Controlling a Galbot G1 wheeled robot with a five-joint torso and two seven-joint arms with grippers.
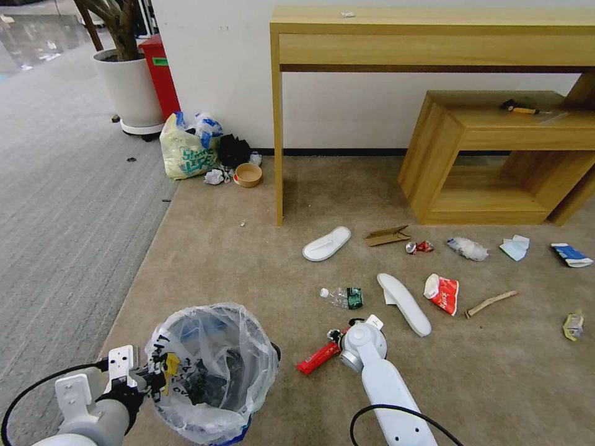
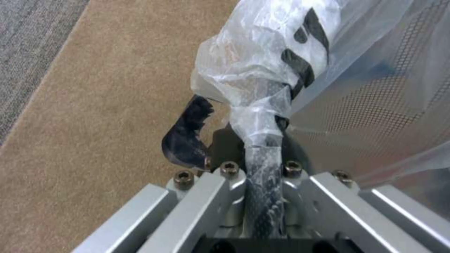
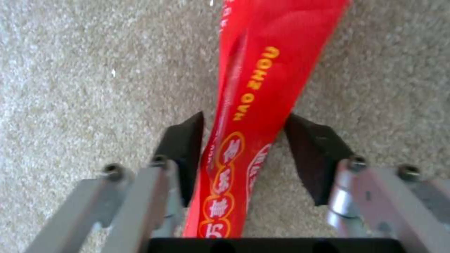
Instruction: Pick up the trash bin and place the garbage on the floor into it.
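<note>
Fingers [image 3: 187, 154] astride red wrapper [image 3: 262, 88], left gripper [image 2: 244, 140] on trash bin [image 1: 211, 371]

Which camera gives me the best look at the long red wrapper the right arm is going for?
The right wrist view: the red wrapper runs lengthwise between the right gripper's open jaws, print readable. The head view shows it small on the carpet, partly behind the arm, beside the trash bin. The left wrist view shows the bin's bag instead.

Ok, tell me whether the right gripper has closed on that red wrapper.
Not closed yet. The right gripper straddles the red wrapper on the carpet; one finger is against it, and a gap shows at the other.
</note>
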